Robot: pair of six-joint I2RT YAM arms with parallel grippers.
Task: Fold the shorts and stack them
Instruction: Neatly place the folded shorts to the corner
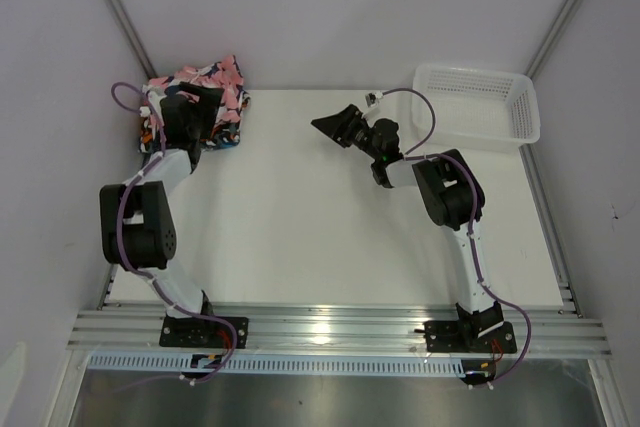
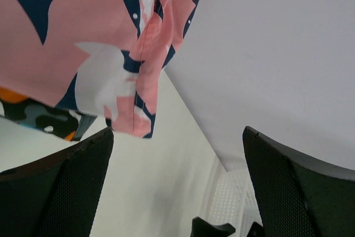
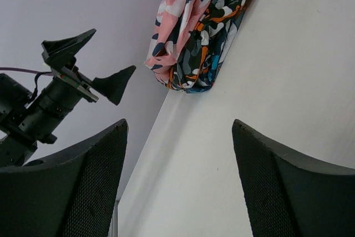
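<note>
The shorts lie as one folded pile [image 1: 222,82] at the table's far left corner. The pink-navy-white shorts [image 2: 83,37] are on top. The orange-black-white camouflage pair [image 3: 208,37] is under them, and a blue-teal edge [image 3: 206,85] shows at the bottom. My left gripper [image 1: 195,102] hovers just over the pile, open, with nothing between its fingers [image 2: 55,192]. The pink hem hangs just beyond the fingertips in the left wrist view. My right gripper [image 1: 338,119] is open and empty above the table's middle back, pointing toward the pile. Its fingers [image 3: 288,187] frame bare tabletop.
A white plastic mesh basket [image 1: 520,112] stands at the far right corner, also in the left wrist view as the basket [image 2: 238,203]. Grey walls close in the back and both sides. The white table [image 1: 320,237] stretches between the arms.
</note>
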